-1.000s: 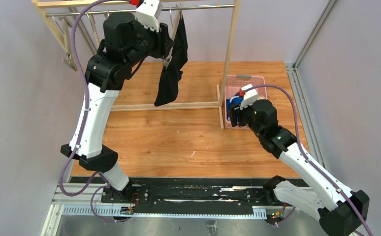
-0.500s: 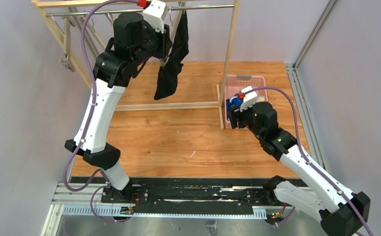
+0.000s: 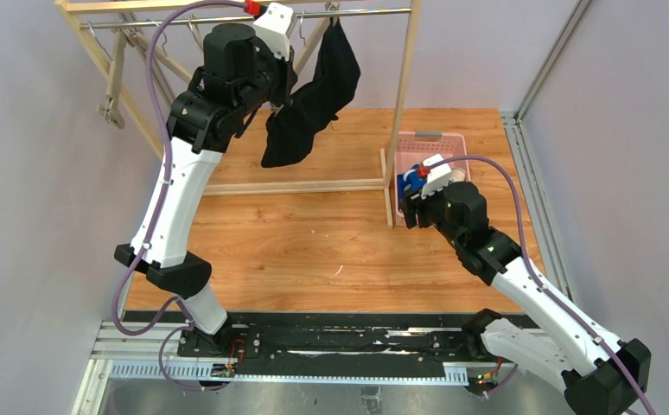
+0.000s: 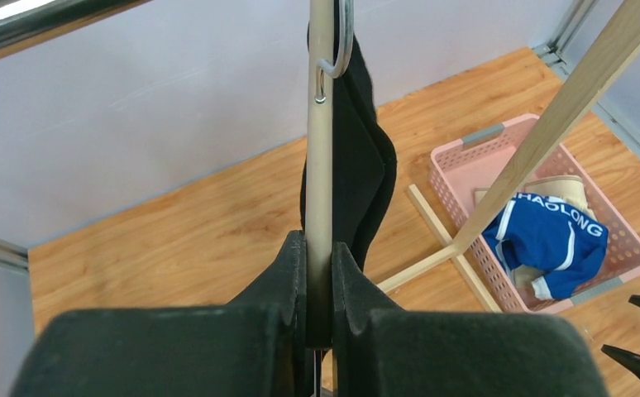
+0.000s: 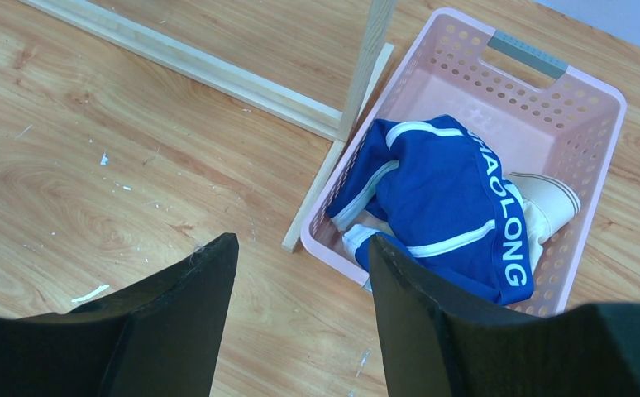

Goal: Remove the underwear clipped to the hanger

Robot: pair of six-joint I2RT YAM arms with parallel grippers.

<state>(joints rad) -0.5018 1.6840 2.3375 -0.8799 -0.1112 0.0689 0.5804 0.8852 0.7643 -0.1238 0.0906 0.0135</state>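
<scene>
The black underwear hangs clipped to a wooden hanger whose hook sits on the metal rail; it shows behind the bar in the left wrist view. My left gripper is shut on the hanger's wooden bar, high at the rack. The blue underwear with white lettering and the cream-white one lie in the pink basket. My right gripper is open and empty above the basket's left rim.
The wooden rack's right post stands against the basket, and its base bar runs across the floor. Other empty hangers hang at the rack's left end. Grey walls close in on both sides.
My left gripper has closed on the hanger. The black underwear has swung out to the right and spread wider. The right arm has barely moved.
</scene>
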